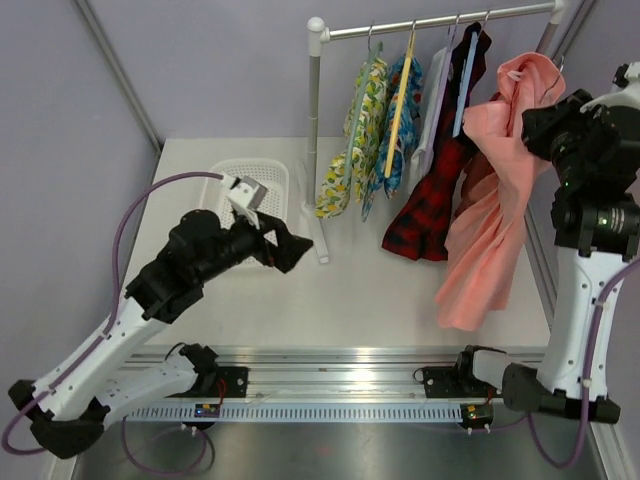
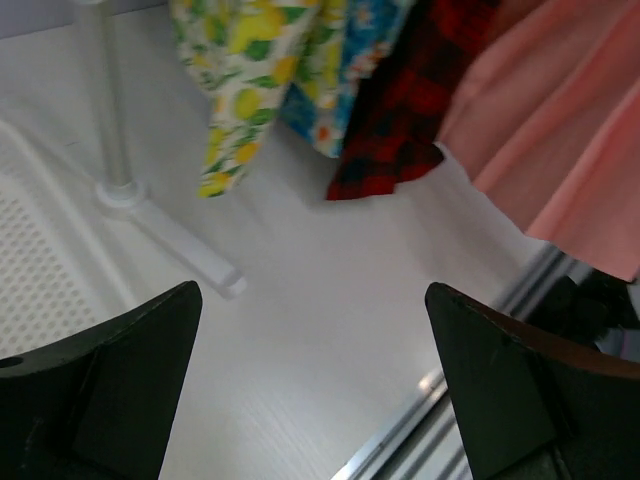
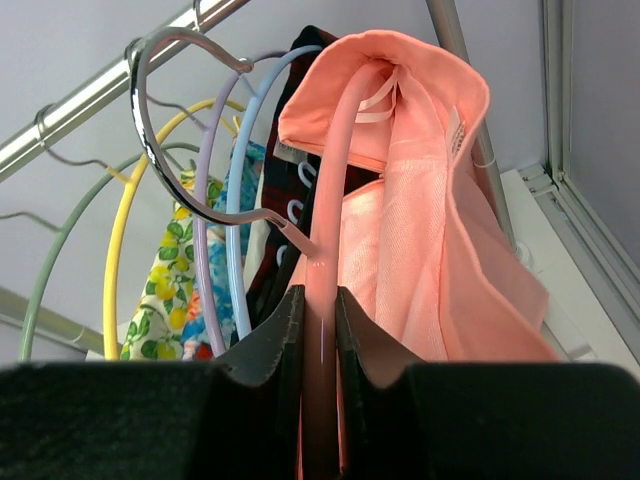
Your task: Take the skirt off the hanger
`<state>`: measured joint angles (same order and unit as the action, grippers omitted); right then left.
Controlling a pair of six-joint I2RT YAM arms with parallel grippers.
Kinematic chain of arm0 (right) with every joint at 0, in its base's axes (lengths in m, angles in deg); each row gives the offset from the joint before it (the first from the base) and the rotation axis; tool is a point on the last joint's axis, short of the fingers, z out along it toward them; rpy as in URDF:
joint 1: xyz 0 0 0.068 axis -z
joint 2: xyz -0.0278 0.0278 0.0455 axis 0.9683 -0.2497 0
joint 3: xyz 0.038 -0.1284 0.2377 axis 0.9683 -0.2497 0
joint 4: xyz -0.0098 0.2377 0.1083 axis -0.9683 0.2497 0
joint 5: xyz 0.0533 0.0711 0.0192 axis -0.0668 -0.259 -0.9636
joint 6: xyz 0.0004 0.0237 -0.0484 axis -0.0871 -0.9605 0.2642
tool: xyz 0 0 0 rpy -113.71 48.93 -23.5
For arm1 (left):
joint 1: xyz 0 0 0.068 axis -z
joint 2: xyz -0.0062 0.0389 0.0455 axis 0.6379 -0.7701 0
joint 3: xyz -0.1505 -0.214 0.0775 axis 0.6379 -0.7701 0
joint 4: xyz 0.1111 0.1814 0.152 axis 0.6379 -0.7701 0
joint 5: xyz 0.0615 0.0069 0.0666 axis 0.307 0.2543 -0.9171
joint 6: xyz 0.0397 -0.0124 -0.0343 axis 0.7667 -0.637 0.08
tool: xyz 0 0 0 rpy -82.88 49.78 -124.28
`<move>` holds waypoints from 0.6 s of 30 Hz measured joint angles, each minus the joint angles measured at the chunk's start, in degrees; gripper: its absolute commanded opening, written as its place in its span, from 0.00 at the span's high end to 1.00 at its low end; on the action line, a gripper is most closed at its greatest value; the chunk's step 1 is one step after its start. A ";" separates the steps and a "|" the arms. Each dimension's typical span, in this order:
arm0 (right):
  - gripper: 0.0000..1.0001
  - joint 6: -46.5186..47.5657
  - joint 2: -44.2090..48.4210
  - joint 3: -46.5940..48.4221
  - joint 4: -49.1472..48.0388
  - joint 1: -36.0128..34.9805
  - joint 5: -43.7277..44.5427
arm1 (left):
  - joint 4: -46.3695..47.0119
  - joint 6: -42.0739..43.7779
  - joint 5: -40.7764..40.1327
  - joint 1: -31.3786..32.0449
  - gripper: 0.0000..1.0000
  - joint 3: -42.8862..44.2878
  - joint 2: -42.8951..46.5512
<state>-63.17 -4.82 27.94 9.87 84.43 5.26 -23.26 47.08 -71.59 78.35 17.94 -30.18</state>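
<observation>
Pale grey walls, white table [image 1: 380, 290] under clothes rail [image 1: 430, 25]. Skirt [image 1: 490, 220] hangs at rail's right end on hanger [image 3: 337, 150], hem low near table. Right gripper [image 3: 320, 300] clamped on hanger below rail. Left gripper [image 2: 310, 380] jaws apart, empty, left of rail's post.

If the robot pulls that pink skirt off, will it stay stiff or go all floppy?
Probably floppy: the skirt hangs in soft folds and bunches over the hanger. It is likely light, since that thin hanger carries it. It may slide off easily, but I can't be sure.
</observation>
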 measured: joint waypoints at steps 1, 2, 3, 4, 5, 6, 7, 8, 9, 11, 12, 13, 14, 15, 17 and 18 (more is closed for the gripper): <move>1.00 0.09 1.77 -1.20 -0.11 -0.04 0.09 | 0.11 0.24 -0.92 5.09 0.01 2.40 -1.86; 1.00 0.22 3.28 -2.21 -0.11 -0.09 0.17 | 0.55 0.63 -1.55 9.46 0.01 4.92 -4.02; 1.00 0.28 4.55 -3.02 -0.07 -0.11 0.22 | 1.36 0.96 -2.16 13.64 0.01 7.32 -6.36; 1.00 0.28 5.46 -3.67 0.04 -0.11 0.24 | 2.34 1.20 -2.95 16.74 0.01 9.03 -8.07; 1.00 0.28 6.49 -4.48 0.09 -0.11 0.24 | 3.50 1.51 -3.93 20.37 0.01 11.04 -10.32; 1.00 0.24 7.37 -5.27 0.15 -0.11 0.22 | 4.37 1.95 -4.81 23.78 0.01 12.94 -12.68; 1.00 0.20 8.37 -6.36 0.13 -0.11 0.15 | 5.22 2.38 -5.86 27.34 0.01 14.69 -15.17; 1.00 0.02 9.22 -7.37 0.28 -0.11 0.13 | 6.32 2.80 -6.69 29.92 0.01 16.55 -17.66; 1.00 -0.15 10.03 -8.24 0.63 -0.11 0.09 | 7.13 3.28 -7.41 32.41 0.01 18.47 -20.33; 1.00 -0.44 11.23 -9.44 1.81 -0.11 0.00 | 8.72 4.09 -8.15 35.74 0.01 21.49 -25.09; 1.00 -0.63 11.76 -9.79 2.51 -0.11 -0.04 | 9.92 4.44 -8.50 36.96 0.01 22.95 -27.71; 1.00 -0.74 12.22 -10.05 3.17 -0.11 -0.09 | 10.78 4.68 -8.59 37.79 0.01 24.26 -30.18; 1.00 -0.83 12.61 -10.14 3.74 -0.11 -0.17 | 11.63 4.90 -8.57 38.25 0.01 25.27 -32.39; 1.00 -0.90 13.07 -10.16 4.44 -0.11 -0.33 | 12.37 5.01 -8.55 38.53 0.01 26.36 -34.47; 1.00 -1.09 14.12 -10.16 5.49 -0.11 -0.52 | 13.73 5.01 -8.41 38.80 0.01 28.50 -38.45; 1.00 -1.18 14.69 -10.16 5.92 -0.13 -0.55 | 14.25 5.01 -8.33 38.86 0.01 29.40 -40.06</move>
<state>-64.35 9.87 17.77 15.79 84.30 4.71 -9.01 52.09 -79.92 117.21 47.34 -70.25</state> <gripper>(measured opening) 0.209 0.987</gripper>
